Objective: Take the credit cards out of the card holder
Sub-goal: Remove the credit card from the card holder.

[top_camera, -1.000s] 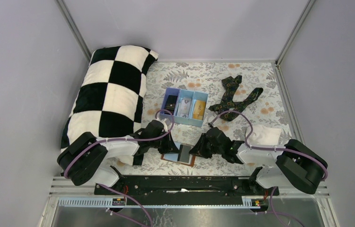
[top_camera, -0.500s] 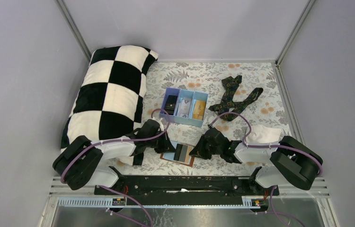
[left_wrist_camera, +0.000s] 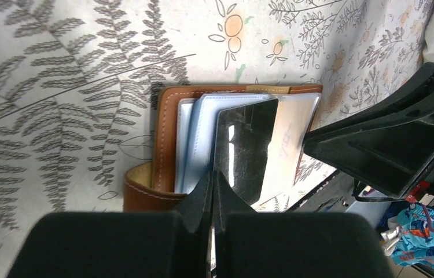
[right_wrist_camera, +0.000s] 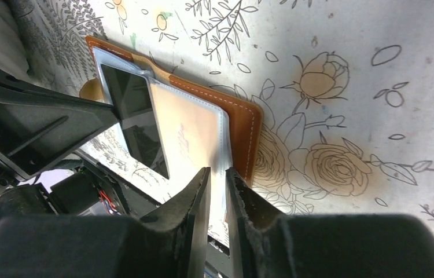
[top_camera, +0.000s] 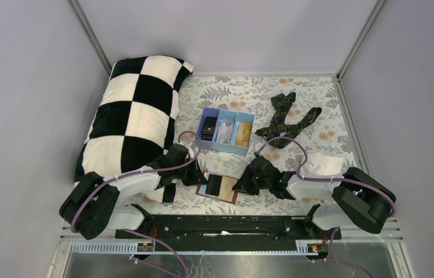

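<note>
The brown leather card holder (top_camera: 230,196) lies open near the table's front edge, pale panels up. It also shows in the left wrist view (left_wrist_camera: 167,130) and the right wrist view (right_wrist_camera: 242,124). My left gripper (top_camera: 201,178) (left_wrist_camera: 213,176) is shut on the near edge of a black credit card (top_camera: 214,185) (left_wrist_camera: 243,145) that sticks out leftward from the holder. My right gripper (top_camera: 239,185) (right_wrist_camera: 217,172) is closed with a thin gap on the holder's pale right panel (right_wrist_camera: 194,139). The black card also shows in the right wrist view (right_wrist_camera: 136,116).
A light blue three-compartment tray (top_camera: 226,118) stands behind, with a black, a pale and a gold-orange card inside. A dark necktie (top_camera: 287,119) lies back right, a white cloth (top_camera: 324,165) right, and a checkered pillow (top_camera: 133,116) left.
My left gripper has drawn back to the left with the black card, which has slid further out of the holder. My right gripper stays on the holder's right side.
</note>
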You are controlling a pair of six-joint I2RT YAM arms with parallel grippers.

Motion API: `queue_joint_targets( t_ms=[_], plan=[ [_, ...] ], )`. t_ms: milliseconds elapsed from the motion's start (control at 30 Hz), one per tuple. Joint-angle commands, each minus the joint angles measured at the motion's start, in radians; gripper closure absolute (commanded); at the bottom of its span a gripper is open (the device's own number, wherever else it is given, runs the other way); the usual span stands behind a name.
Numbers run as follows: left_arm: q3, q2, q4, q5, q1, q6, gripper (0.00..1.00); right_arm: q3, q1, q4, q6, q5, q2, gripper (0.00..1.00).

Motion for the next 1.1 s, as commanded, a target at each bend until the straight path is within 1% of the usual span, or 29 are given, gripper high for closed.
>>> queue_joint_targets(
  t_ms=[0, 100, 233, 367, 433, 500, 633, 800, 900, 1067],
  plan=[
    [0.020, -0.051, -0.052, 0.018, 0.025, 0.059, 1.00, 0.027, 0.010, -0.126, -0.048, 0.056, -0.030, 0.76],
    [0.026, -0.059, -0.055, 0.015, 0.028, 0.049, 1.00, 0.056, 0.012, -0.126, -0.095, 0.038, -0.044, 0.73],
    [0.030, -0.063, -0.046, 0.027, 0.027, 0.040, 1.00, 0.119, 0.028, -0.168, -0.151, 0.042, -0.067, 0.71],
    [0.050, -0.070, -0.054, 0.054, 0.027, 0.038, 1.00, 0.160, 0.041, -0.161, -0.145, 0.039, -0.060, 0.70],
    [0.058, -0.081, -0.057, 0.058, 0.027, 0.034, 1.00, 0.178, 0.048, -0.140, -0.145, 0.029, -0.033, 0.70],
    [0.063, -0.088, -0.059, 0.054, 0.027, 0.032, 1.00, 0.186, 0.055, -0.094, -0.139, 0.011, 0.000, 0.64],
    [0.068, -0.073, -0.075, 0.051, 0.028, 0.038, 1.00, 0.197, 0.063, -0.028, -0.125, -0.014, 0.050, 0.59],
    [0.064, -0.037, -0.087, 0.004, 0.029, 0.037, 0.99, 0.206, 0.066, 0.020, -0.111, -0.038, 0.107, 0.59],
    [0.063, -0.008, -0.094, -0.029, 0.027, 0.033, 1.00, 0.198, 0.067, 0.047, -0.093, -0.044, 0.131, 0.59],
    [0.043, 0.056, -0.060, -0.015, 0.027, 0.026, 1.00, 0.193, 0.067, 0.086, -0.074, -0.049, 0.169, 0.60]
  ],
)
